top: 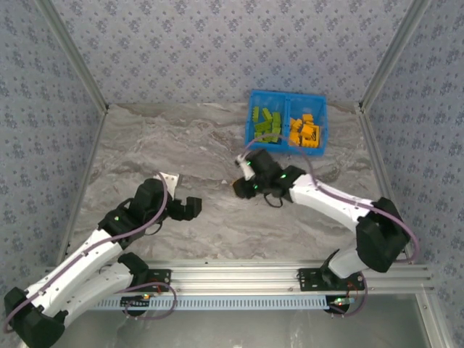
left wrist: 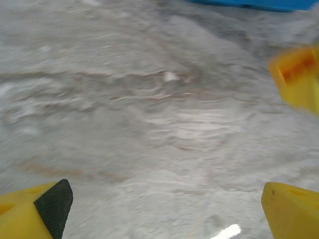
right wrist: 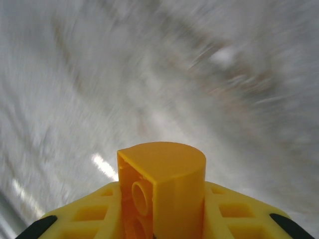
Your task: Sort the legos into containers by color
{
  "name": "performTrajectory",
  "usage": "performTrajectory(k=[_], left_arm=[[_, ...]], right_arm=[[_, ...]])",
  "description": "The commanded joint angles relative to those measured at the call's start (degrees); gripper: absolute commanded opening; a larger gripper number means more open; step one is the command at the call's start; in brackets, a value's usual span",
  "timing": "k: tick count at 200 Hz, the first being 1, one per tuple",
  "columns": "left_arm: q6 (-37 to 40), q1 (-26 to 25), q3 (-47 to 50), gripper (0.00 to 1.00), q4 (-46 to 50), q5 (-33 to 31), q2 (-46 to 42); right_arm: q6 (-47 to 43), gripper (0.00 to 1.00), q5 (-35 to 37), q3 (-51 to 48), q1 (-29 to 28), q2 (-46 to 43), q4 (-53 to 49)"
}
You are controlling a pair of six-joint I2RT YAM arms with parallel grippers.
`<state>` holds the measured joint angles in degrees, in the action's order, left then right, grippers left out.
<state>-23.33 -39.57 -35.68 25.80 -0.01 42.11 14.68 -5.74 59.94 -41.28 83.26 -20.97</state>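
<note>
Right end effector (top: 239, 186) is clamping a round-ended orange brick (right wrist: 164, 184) — the bin's orange compartment (top: 321, 127) is lying close beyond, rightward; left end effector (top: 190, 208) is gaping apart.

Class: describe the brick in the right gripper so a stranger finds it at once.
Find the bright blue plastic bin at the far right of the grey marbled table; the right gripper reaches just in front of it. Between its yellow fingers sits a small orange plastic brick. Unlike the orange bricks in the bin, it is held outside and has one rounded end.
</note>
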Motion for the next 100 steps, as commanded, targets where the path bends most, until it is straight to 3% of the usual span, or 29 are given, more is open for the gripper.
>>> performTrajectory(k=[1,49,100], left_arm=[[3.64,-3.62,0.68,0.99,-11.85,7.05,-0.02],[6.16,-11.55,0.31,0.99,-16.08,4.15,3.18],[7.77,-15.12,0.07,0.99,-16.72,2.67,3.37]], right_arm=[[2.89,0.26,3.04,0.5,5.97,-0.99,1.5],[7.94,0.27,6.41,6.17,22.68,1.8,4.83],[10.75,0.27,12.26,24.82,32.62,19.32,3.26]])
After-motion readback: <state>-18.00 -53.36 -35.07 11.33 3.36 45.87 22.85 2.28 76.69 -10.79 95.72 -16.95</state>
